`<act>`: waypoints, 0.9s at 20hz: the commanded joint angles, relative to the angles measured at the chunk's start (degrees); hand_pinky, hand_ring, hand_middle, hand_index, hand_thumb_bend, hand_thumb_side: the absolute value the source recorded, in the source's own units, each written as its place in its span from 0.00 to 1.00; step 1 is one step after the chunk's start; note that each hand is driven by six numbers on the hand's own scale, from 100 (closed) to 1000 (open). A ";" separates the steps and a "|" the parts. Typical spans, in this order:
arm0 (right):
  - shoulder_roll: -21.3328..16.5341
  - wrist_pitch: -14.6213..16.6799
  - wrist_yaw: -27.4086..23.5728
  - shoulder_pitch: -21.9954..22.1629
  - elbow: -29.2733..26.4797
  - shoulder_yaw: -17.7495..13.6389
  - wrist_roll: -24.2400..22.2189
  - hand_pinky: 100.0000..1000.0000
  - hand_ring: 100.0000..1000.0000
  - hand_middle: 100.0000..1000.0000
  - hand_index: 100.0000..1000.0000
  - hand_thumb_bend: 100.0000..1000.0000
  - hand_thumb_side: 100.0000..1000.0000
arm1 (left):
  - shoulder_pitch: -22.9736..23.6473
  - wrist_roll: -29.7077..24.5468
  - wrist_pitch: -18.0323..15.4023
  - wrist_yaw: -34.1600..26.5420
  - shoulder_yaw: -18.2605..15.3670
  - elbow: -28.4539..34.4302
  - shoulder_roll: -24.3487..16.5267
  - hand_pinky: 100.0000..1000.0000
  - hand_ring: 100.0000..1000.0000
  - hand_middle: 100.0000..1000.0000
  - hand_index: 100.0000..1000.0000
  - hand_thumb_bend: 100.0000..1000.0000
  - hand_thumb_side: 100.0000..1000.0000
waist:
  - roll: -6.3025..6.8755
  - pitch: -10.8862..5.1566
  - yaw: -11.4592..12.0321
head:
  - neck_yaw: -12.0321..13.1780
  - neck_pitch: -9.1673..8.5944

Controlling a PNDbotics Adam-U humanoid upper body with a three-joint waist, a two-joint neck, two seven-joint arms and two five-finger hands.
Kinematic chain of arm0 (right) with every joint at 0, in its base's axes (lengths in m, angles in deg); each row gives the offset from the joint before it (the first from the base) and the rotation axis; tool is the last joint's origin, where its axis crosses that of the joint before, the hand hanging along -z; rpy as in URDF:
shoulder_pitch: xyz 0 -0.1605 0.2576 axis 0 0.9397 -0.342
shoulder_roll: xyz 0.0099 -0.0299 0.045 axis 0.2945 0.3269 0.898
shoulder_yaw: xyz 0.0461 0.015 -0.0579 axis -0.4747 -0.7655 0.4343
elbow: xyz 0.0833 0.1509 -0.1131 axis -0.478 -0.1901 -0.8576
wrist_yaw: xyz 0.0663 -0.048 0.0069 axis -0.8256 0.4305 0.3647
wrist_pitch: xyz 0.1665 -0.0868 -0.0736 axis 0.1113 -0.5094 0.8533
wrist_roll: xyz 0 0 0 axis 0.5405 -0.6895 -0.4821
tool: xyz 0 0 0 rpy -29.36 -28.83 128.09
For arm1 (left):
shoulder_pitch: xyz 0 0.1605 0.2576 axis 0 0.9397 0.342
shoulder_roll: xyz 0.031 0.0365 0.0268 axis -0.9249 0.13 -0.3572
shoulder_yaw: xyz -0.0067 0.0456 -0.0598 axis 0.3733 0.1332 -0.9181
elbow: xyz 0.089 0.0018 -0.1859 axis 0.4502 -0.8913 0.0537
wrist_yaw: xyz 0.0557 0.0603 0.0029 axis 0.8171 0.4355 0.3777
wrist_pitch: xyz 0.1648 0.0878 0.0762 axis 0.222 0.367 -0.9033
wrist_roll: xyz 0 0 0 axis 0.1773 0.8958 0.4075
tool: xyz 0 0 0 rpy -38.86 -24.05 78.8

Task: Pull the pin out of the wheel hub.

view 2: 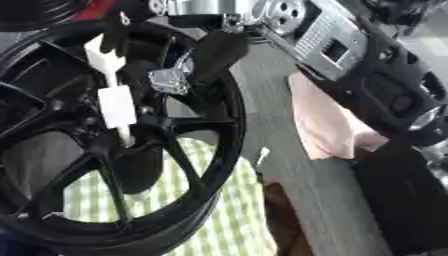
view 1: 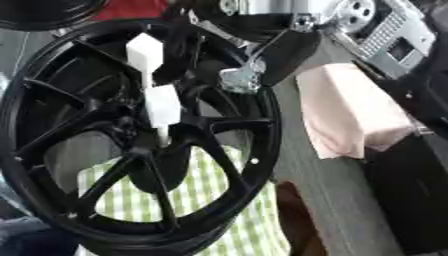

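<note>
The black wheel fills the left of the view, standing over a green checked cloth. The white pin sticks in its hub, rising toward 12 o'clock. The right hand reaches in from 1 o'clock near the rim; whether its fingers grip anything cannot be told. A pink cloth lies at 3 o'clock.

A workshop-like bench: a black wheel lies on green checked cloth over a grey table.
</note>
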 commanded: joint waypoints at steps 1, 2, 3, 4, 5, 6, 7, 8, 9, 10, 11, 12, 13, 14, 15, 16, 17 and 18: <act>-0.81 -0.52 1.42 -0.91 -0.69 -0.24 -1.12 0.88 0.99 0.70 0.83 0.00 0.56 | -0.15 0.14 0.09 0.56 -0.25 1.10 -0.64 0.89 0.72 0.58 0.78 0.10 0.68 | 0.14 -0.50 -0.18 | 0.09 0.31; -0.79 -0.67 1.96 -0.97 -0.69 -0.14 -1.32 0.88 0.99 0.70 0.83 0.00 0.56 | -0.15 0.15 0.11 0.60 -0.24 1.10 -0.64 0.89 0.72 0.58 0.78 0.10 0.68 | 0.08 -0.46 -0.27 | 0.10 0.31; -0.79 -0.81 2.67 -1.03 -0.69 -0.01 -1.52 0.88 0.99 0.71 0.83 0.00 0.55 | -0.16 0.15 0.14 0.63 -0.22 1.10 -0.64 0.89 0.72 0.58 0.78 0.10 0.68 | 0.02 -0.44 -0.37 | 0.13 0.31; -0.81 -0.90 3.46 -1.06 -0.69 0.12 -1.69 0.87 0.97 0.71 0.84 0.00 0.54 | -0.15 0.15 0.17 0.65 -0.20 1.10 -0.64 0.89 0.72 0.58 0.78 0.10 0.68 | -0.04 -0.42 -0.47 | 0.20 0.31; -0.87 -0.95 4.36 -1.11 -0.69 0.21 -1.87 0.86 0.94 0.72 0.84 0.00 0.54 | -0.11 0.14 0.23 0.68 -0.17 1.10 -0.64 0.89 0.72 0.58 0.78 0.10 0.68 | -0.11 -0.41 -0.58 | 0.28 0.31; -0.91 -0.89 5.33 -1.16 -0.69 0.28 -2.04 0.84 0.90 0.73 0.85 0.00 0.53 | -0.08 0.14 0.27 0.71 -0.15 1.10 -0.64 0.89 0.72 0.58 0.78 0.10 0.68 | -0.17 -0.42 -0.68 | 0.31 0.31; -0.95 -0.73 6.34 -1.19 -0.69 0.31 -2.28 0.84 0.90 0.73 0.85 0.00 0.53 | -0.06 0.15 0.31 0.73 -0.14 1.10 -0.63 0.89 0.72 0.58 0.78 0.10 0.68 | -0.25 -0.44 -0.79 | 0.30 0.31; -0.92 -0.55 7.37 -1.15 -0.69 0.39 -2.46 0.84 0.91 0.74 0.85 0.00 0.53 | -0.04 0.15 0.35 0.74 -0.13 1.10 -0.62 0.89 0.72 0.58 0.78 0.10 0.68 | -0.32 -0.45 -0.87 | 0.28 0.31; -0.82 -0.47 8.40 -1.04 -0.69 0.54 -2.62 0.84 0.92 0.75 0.85 0.00 0.53 | -0.04 0.15 0.40 0.72 -0.11 1.10 -0.58 0.89 0.71 0.58 0.78 0.10 0.68 | -0.40 -0.45 -0.95 | 0.25 0.31; -0.62 -0.46 9.46 -0.87 -0.69 0.75 -2.73 0.85 0.93 0.75 0.85 0.00 0.53 | -0.05 0.13 0.45 0.71 -0.07 1.10 -0.55 0.89 0.72 0.58 0.78 0.10 0.68 | -0.47 -0.44 -1.01 | 0.24 0.31; -0.34 -0.48 10.49 -0.67 -0.69 1.02 -2.79 0.85 0.94 0.75 0.85 0.00 0.53 | -0.07 0.10 0.49 0.69 -0.03 1.10 -0.53 0.89 0.72 0.58 0.78 0.10 0.68 | -0.52 -0.43 -1.04 | 0.25 0.31; -0.05 -0.46 11.56 -0.49 -0.69 1.32 -2.79 0.86 0.96 0.76 0.85 0.00 0.54 | -0.09 0.07 0.53 0.68 -0.01 1.10 -0.51 0.89 0.72 0.58 0.78 0.10 0.68 | -0.56 -0.41 -1.05 | 0.28 0.31; 0.23 -0.42 12.57 -0.36 -0.69 1.62 -2.78 0.86 0.96 0.76 0.85 0.00 0.54 | -0.09 0.05 0.55 0.68 0.01 1.10 -0.50 0.89 0.72 0.58 0.78 0.10 0.68 | -0.59 -0.38 -1.05 | 0.34 0.31; 0.49 -0.36 13.46 -0.28 -0.69 1.90 -2.74 0.86 0.96 0.77 0.86 0.00 0.55 | -0.08 0.05 0.56 0.69 0.01 1.10 -0.50 0.89 0.72 0.58 0.78 0.10 0.68 | -0.61 -0.36 -1.05 | 0.37 0.31; 0.74 -0.30 14.22 -0.28 -0.69 2.15 -2.70 0.86 0.96 0.77 0.86 0.00 0.55 | -0.06 0.06 0.56 0.70 0.01 1.10 -0.48 0.89 0.72 0.58 0.78 0.10 0.68 | -0.63 -0.33 -1.06 | 0.38 0.31; 0.97 -0.26 14.78 -0.31 -0.69 2.34 -2.66 0.85 0.95 0.76 0.86 0.00 0.56 | -0.04 0.07 0.57 0.72 0.00 1.10 -0.47 0.89 0.72 0.58 0.78 0.10 0.68 | -0.65 -0.30 -1.10 | 0.39 0.31; 1.25 -0.27 15.13 -0.40 -0.69 2.51 -2.65 0.85 0.95 0.76 0.86 0.00 0.56 | 0.00 0.11 0.59 0.75 -0.03 1.10 -0.46 0.89 0.72 0.58 0.78 0.10 0.68 | -0.68 -0.26 -1.18 | 0.46 0.31; 1.50 -0.33 15.33 -0.55 -0.69 2.66 -2.65 0.85 0.95 0.76 0.86 0.00 0.56 | 0.04 0.15 0.61 0.79 -0.06 1.10 -0.45 0.89 0.72 0.58 0.78 0.10 0.69 | -0.70 -0.23 -1.28 | 0.58 0.31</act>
